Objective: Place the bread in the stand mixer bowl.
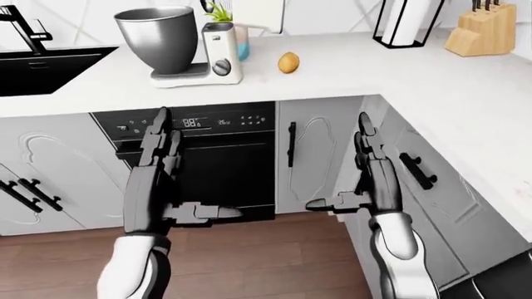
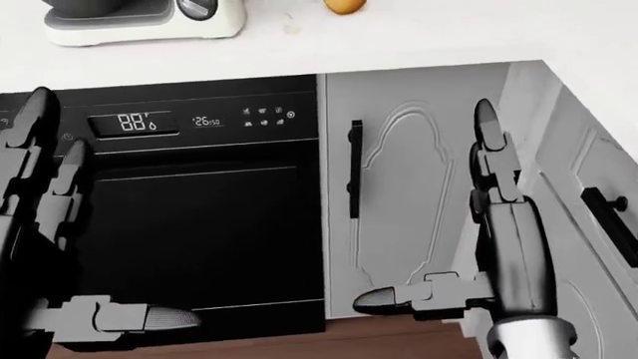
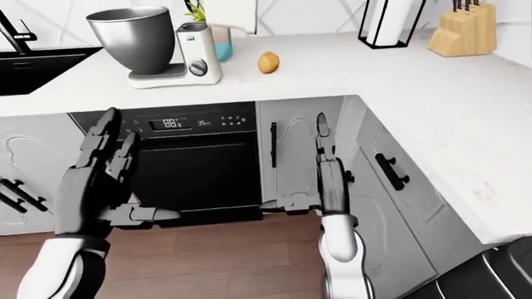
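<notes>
The bread [image 1: 289, 62] is a small golden-brown roll on the white counter, to the right of the stand mixer [image 1: 217, 56]. The mixer's grey metal bowl [image 1: 157, 37] stands upright on its base, open at the top. My left hand [image 1: 166, 168] is open, fingers straight up, below the counter before the black oven. My right hand [image 1: 357, 168] is open too, fingers up, before the cabinet door. Both hands are empty and well below the bread. The head view shows only the bread's lower edge [image 2: 344, 6].
A black sink [image 1: 42, 65] with a tap is at the left of the counter. A paper towel holder [image 1: 407, 22] and a knife block [image 1: 482, 28] stand at the top right. The black oven [image 1: 204, 162] sits under the counter. The counter turns a corner down the right side.
</notes>
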Controlling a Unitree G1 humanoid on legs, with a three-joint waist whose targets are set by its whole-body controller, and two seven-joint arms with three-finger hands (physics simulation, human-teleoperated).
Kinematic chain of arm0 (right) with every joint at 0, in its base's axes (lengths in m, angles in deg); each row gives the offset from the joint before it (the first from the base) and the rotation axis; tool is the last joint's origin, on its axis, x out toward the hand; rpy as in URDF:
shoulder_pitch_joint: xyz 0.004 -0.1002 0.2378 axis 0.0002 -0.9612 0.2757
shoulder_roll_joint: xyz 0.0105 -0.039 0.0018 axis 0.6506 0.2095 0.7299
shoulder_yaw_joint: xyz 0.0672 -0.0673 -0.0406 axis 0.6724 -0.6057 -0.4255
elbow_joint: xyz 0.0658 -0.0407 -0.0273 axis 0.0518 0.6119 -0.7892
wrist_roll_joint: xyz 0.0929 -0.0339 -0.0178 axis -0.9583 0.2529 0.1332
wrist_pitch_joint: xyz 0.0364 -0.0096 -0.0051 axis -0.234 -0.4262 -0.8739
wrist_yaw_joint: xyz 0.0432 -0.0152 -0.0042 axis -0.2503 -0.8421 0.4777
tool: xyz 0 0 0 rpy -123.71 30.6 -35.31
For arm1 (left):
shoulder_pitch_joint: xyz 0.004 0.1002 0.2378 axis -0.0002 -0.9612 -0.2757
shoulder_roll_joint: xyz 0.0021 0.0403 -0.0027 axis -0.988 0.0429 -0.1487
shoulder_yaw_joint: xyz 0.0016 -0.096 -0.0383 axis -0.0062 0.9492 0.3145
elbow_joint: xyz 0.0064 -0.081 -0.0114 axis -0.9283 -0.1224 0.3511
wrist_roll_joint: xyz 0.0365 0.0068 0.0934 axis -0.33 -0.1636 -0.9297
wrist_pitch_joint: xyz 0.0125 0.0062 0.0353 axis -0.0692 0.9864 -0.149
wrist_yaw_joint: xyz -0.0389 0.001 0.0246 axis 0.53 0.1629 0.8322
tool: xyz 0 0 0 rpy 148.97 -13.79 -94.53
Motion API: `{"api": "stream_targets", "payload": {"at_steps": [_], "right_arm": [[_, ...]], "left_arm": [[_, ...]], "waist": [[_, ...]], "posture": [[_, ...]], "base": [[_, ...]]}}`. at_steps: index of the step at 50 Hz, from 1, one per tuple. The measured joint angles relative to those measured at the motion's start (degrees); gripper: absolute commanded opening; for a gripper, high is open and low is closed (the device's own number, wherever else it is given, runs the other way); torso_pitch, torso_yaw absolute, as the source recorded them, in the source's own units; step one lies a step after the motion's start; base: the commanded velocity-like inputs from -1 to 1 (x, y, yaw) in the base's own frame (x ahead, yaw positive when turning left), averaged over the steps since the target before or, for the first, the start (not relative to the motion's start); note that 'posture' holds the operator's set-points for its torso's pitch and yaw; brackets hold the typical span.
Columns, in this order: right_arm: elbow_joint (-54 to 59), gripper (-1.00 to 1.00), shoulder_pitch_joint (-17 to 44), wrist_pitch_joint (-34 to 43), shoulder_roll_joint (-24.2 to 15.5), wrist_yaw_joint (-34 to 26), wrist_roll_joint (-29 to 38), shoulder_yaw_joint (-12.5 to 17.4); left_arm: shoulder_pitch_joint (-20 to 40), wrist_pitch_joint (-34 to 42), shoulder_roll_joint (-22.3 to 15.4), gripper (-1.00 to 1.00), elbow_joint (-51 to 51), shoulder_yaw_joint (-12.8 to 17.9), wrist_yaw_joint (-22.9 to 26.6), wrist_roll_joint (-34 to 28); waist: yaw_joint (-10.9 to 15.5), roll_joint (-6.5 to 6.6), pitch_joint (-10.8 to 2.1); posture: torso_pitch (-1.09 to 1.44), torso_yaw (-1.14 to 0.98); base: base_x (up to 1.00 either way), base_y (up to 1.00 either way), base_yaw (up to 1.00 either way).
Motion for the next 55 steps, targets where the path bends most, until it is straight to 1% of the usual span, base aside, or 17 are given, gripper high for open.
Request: {"api": "stream_targets", "payload": {"at_steps": [3,8,10,12,14,17,21,26,30,31,34,35,37,42,45,48,55], "right_arm": [[0.3,1.00,-0.1,0.6,-0.2,-0.4,-0.2,0.1],[-0.6,1.00,0.6,0.4,-0.4,-0.3,0.3,0.4],[-0.3,1.00,1.0,0.6,-0.6,-0.5,0.6,0.2],[0.8,1.00,0.9,1.1,-0.8,-0.6,1.0,0.8],[1.5,1.00,0.2,1.8,-0.7,-0.6,1.2,1.0],[1.1,1.00,0.6,2.3,-0.6,-0.5,1.4,1.1],[0.9,1.00,0.8,1.9,-0.6,-0.4,1.5,0.9],[0.9,1.00,0.7,1.8,-0.7,-0.3,1.7,1.1],[0.8,1.00,1.1,1.7,-0.6,-0.2,1.9,0.9],[1.5,1.00,1.3,1.7,-0.1,-0.3,1.8,0.2],[2.3,1.00,0.4,2.2,-0.1,-0.8,1.7,-0.5],[2.2,1.00,0.5,2.3,-0.1,-0.8,1.6,-0.5],[1.5,1.00,0.9,2.1,-0.2,-0.7,1.7,-0.1],[0.4,1.00,1.3,1.0,0.0,-0.5,1.9,-0.7],[1.3,1.00,1.0,1.3,0.0,-0.5,2.0,-0.6],[1.8,1.00,0.8,1.8,0.0,-0.5,2.1,-0.4],[1.8,1.00,0.9,1.1,0.2,0.5,1.4,0.4]], "left_arm": [[-0.3,-0.5,0.1,1.00,-0.4,0.2,0.0,-0.2],[0.9,0.5,-0.1,1.00,0.9,0.2,0.0,0.0],[1.0,0.4,0.0,1.00,1.1,-0.1,0.0,0.0],[1.5,1.8,0.2,1.00,0.8,-0.9,0.2,0.3],[0.1,0.6,0.4,1.00,0.2,-1.5,0.6,0.3],[-0.9,-0.8,0.5,1.00,-0.7,-1.5,0.8,-0.2],[0.5,0.6,0.4,1.00,-0.1,-0.8,0.7,-0.2],[-0.1,-1.2,0.5,1.00,0.1,-1.2,1.0,0.0],[-0.4,-1.2,0.5,1.00,-0.7,-1.0,1.1,-0.1],[0.2,-0.1,0.0,1.00,-0.6,-0.1,0.9,-0.2],[1.1,1.8,-0.2,1.00,-0.3,0.6,0.4,-0.2],[0.4,0.7,-0.1,1.00,-0.1,0.4,0.4,-0.4],[-0.2,-0.8,0.1,1.00,-0.2,-0.1,0.5,-0.5],[-1.5,-2.4,0.3,1.00,-1.2,0.0,0.6,-0.9],[0.5,0.7,0.0,1.00,-0.9,0.3,0.5,-0.6],[-0.7,-1.2,0.2,1.00,-0.6,-0.2,0.7,-0.7],[-0.6,-1.9,0.2,1.00,-1.2,0.2,0.9,-0.9]], "waist": [[0.1,-1.03,-0.48],[0.5,-5.03,-0.30],[0.3,-7.06,-0.86],[-0.4,-6.04,-0.35],[-0.7,-6.18,-0.52],[-0.6,-5.58,-0.44],[-0.8,-5.95,-0.87],[-1.3,-3.04,-1.12],[-1.3,0.70,-1.41],[-0.9,-0.12,-1.26],[0.3,1.33,-1.19],[0.6,1.24,-1.59],[1.2,0.03,-1.80],[1.3,-3.20,-0.83],[1.2,-2.75,-0.91],[1.3,-2.05,-1.40],[0.5,-2.23,-1.07]], "posture": [[0.00,0.00],[0.00,0.00],[0.00,0.00],[0.00,0.00],[0.00,0.00],[0.00,0.00],[0.00,0.00],[0.00,0.00],[0.00,0.00],[0.00,0.00],[0.00,0.00],[0.00,0.00],[0.00,0.00],[0.00,0.00],[0.00,0.00],[0.00,0.00],[0.00,0.00]], "base": [[0.17,0.00,0.00],[0.17,0.00,0.00],[0.17,0.00,0.00],[0.14,0.00,0.00],[0.04,0.01,0.00],[0.00,0.25,0.00],[0.00,0.50,0.00],[0.00,0.50,0.00],[0.00,0.50,0.00],[0.00,0.00,0.51],[0.00,0.00,0.50],[0.00,0.00,0.50],[0.00,0.00,0.50],[0.00,0.10,0.41],[0.00,0.00,0.51],[0.00,0.00,0.50],[0.00,0.00,0.12]]}}
